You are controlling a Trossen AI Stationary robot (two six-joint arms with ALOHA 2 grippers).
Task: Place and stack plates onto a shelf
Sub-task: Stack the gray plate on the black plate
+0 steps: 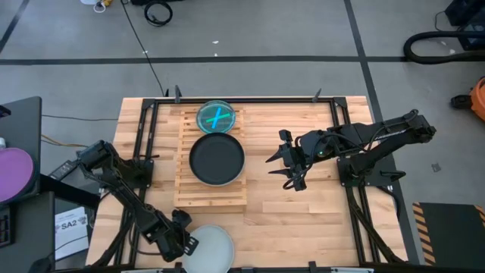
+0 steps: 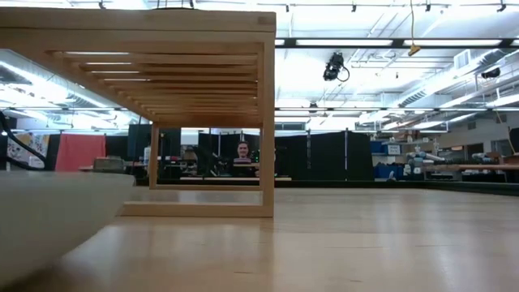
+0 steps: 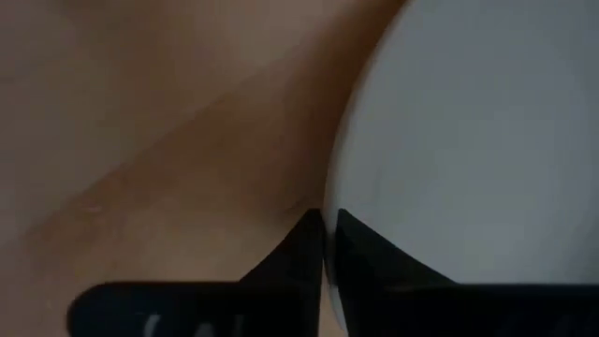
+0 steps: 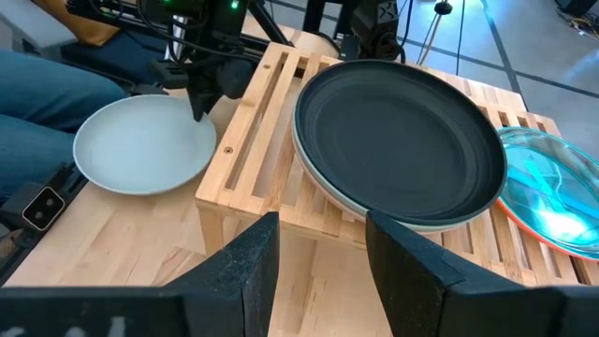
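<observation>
- Pale whitish round plate (image 1: 211, 248) sits on the plank counter (image 1: 303, 205), its rim pinched in our left claw (image 1: 186, 244).
- We should lift level, clearing the slatted wooden shelf (image 1: 211, 196).
- Right claw (image 4: 318, 253) waits, fingers apart, empty.

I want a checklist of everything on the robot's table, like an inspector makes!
Surface: plank table, light wood.
Job's things: shelf carries a dark plate and a blue plate; whitish plate lies at the table's front edge.
Clutter: nothing seen.
End effectors: left end effector shut on the whitish plate's rim; right end effector open, beside the shelf.
Cables: black cable on the floor.
Surroundings: purple disc on a side stand; a person's jeans show nearby.
</observation>
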